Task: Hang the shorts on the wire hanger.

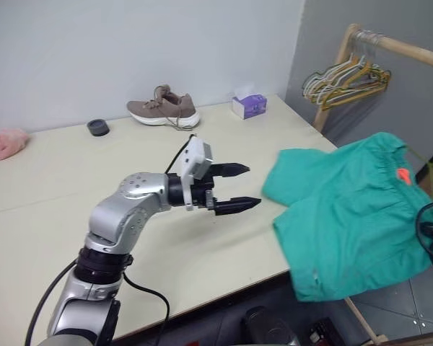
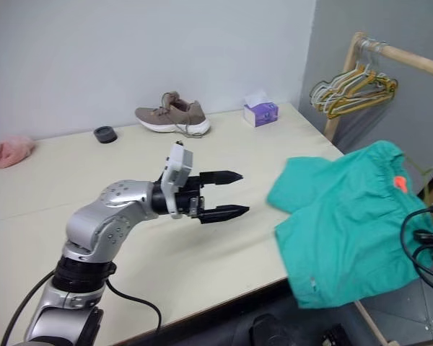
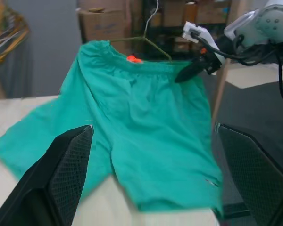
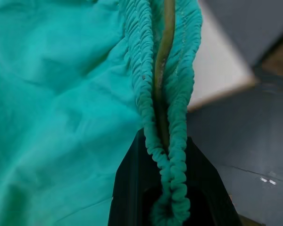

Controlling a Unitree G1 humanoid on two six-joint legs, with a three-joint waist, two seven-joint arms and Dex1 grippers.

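right gripper [image 4: 170, 188] pinching shorts [image 4: 61, 94], wire hanger [image 4: 162, 61]

A: Where are you seeing room?
B: Bare table [image 1: 72, 187] is lying open around your left gripper [image 1: 242, 187]. Shorts [image 1: 346, 223] are blocking the right edge; shoe [image 1: 163, 108] and tissue box [image 1: 249, 106] are sitting far back.

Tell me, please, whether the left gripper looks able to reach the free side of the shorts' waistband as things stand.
Probably yes. The left gripper is open and points across bare table at the shorts, with nothing between. The right gripper pinches the waistband's far end over the wire hanger.
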